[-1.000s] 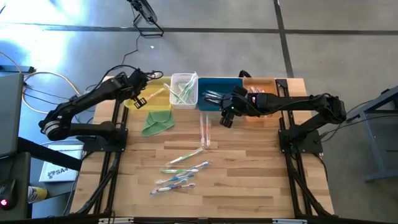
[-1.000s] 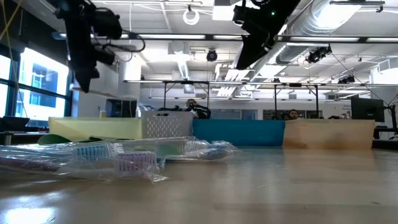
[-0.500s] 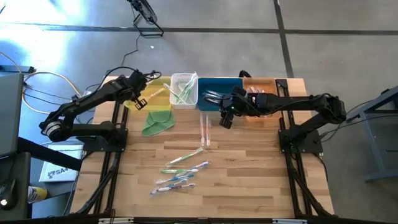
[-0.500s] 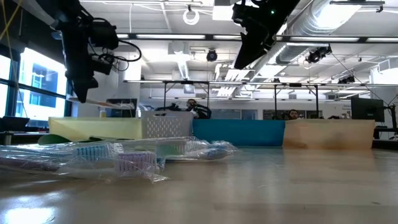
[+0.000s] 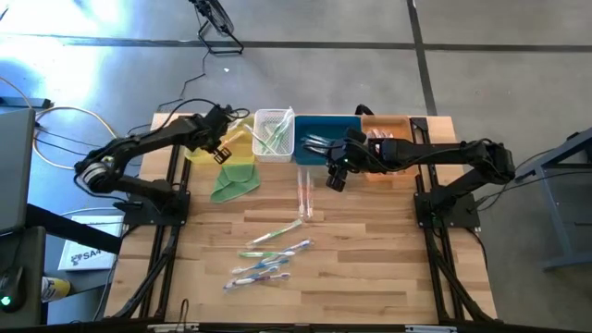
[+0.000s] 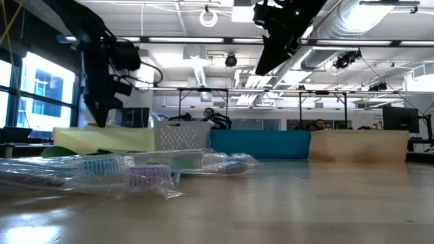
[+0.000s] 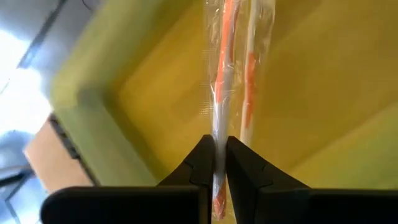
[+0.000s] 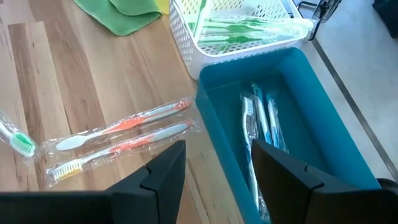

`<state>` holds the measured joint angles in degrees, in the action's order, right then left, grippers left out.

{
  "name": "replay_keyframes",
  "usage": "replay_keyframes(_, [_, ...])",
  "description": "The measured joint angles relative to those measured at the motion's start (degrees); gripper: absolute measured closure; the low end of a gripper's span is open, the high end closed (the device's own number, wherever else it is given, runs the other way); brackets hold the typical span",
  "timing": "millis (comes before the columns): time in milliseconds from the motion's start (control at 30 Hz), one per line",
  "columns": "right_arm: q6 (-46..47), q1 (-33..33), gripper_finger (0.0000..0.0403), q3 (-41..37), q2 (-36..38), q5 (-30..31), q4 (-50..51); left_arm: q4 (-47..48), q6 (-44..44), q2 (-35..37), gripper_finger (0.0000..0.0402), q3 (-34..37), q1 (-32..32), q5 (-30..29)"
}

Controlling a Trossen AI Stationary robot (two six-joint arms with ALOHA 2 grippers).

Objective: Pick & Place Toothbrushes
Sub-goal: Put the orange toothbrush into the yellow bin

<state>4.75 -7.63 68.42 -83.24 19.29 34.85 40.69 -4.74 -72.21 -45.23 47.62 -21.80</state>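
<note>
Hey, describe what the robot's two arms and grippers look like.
Both arms are dark, nearly black, jointed links on black frames. The left gripper and right gripper each end in two flat, angular black fingers. Thin dark cables loop beside the left arm's wrist.

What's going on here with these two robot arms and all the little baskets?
The robot is sorting wrapped toothbrushes into bins by color. The left gripper is shut on an orange toothbrush over the yellow bin. The right gripper hangs open beside the blue bin, which holds blue brushes; green ones lie in the white basket. More toothbrushes wait on the table.
</note>
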Motion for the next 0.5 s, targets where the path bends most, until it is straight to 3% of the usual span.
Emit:
replay_keyframes(267, [0.0,-0.01,0.0227,0.0,0.0,-0.01,0.04,-3.53,0.45,-8.55,0.038,0.0,0.02,0.08])
replay_keyframes(500, [0.0,0.01,0.0227,0.0,0.0,0.0,0.04,-4.92,0.07,-10.12,0.038,0.0,0.02,0.1])
